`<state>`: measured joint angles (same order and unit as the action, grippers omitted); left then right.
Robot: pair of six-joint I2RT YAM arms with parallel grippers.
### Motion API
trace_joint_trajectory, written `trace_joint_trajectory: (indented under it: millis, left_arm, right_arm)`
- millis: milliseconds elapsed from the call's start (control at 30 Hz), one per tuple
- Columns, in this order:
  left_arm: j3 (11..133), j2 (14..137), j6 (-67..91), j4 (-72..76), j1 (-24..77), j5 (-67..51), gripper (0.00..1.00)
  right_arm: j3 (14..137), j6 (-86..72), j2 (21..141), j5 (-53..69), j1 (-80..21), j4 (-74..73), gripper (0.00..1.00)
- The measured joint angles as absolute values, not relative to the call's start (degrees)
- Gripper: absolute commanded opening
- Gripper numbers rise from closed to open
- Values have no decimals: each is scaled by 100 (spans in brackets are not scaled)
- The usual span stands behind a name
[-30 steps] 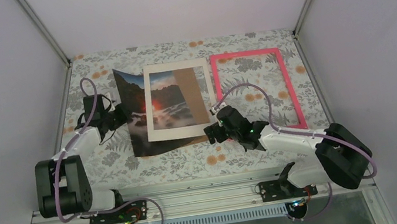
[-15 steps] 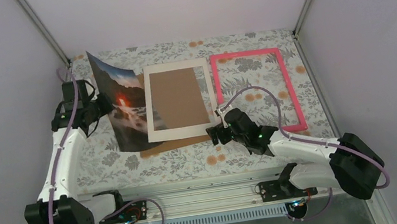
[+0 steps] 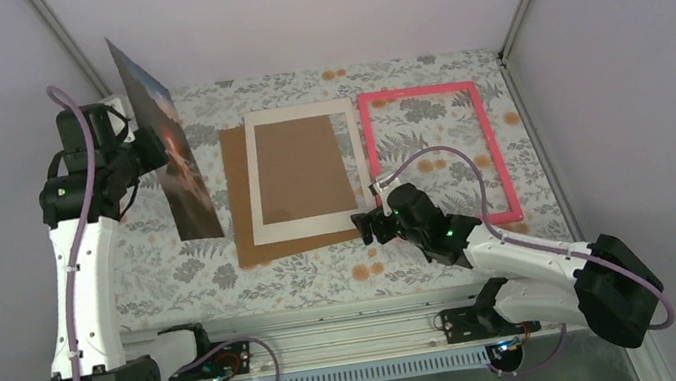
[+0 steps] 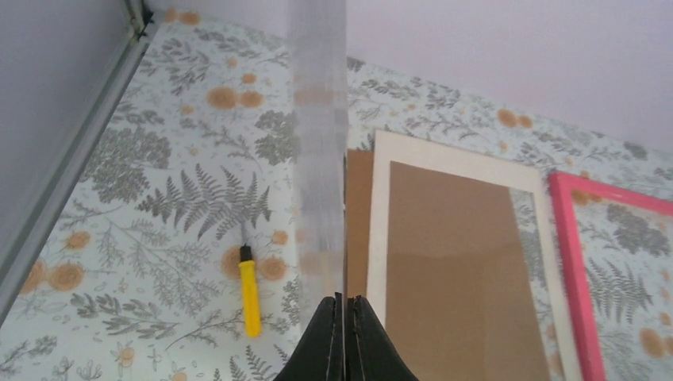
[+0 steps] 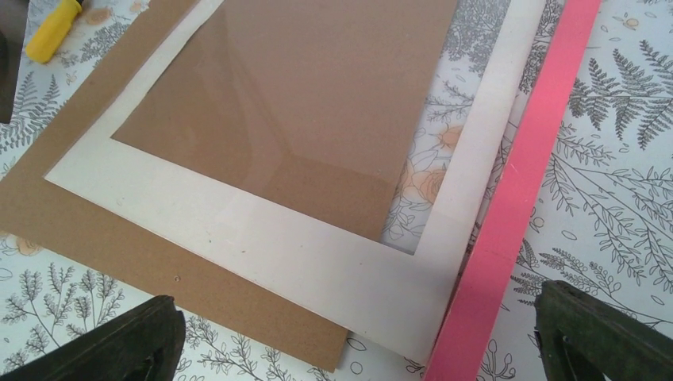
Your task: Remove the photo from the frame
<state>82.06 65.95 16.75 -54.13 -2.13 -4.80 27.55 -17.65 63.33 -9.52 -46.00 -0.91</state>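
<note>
Above the floral worktop's (image 3: pixel 175 275) far-left corner, my left pincer (image 3: pixel 149 150) clamps the rectangular rocky-seascape photo print (image 3: pixel 170 165) aloft, well apart from the thin pink rectangular picture frame (image 3: pixel 506 175); my right pincer (image 3: pixel 367 227) gapes wide.

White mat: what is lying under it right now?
A brown board lies under the mat, showing through its window and past its left and near edges. Flowered tablecloth shows through the window's right strip. Anything beneath the board is covered.
</note>
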Motion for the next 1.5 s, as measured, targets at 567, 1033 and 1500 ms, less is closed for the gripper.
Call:
trace_joint_trajectory:
  millis: [567,1033,1500]
  left_arm:
    - [9258,7905,2222,-4779,1330,-1404,2]
    - [8296,8374,3208,-2663,1645,-2187,2]
    - [5231,8501,3662,-1068,858,-2637,2]
  right_arm:
    - [2753,-1841,5894,-1037,-4598,-163,100]
    - [2751,-1870,5660,-1345,-4567,-429,100]
    - [2893,-1850,5988,-1424,-4565,-521,100]
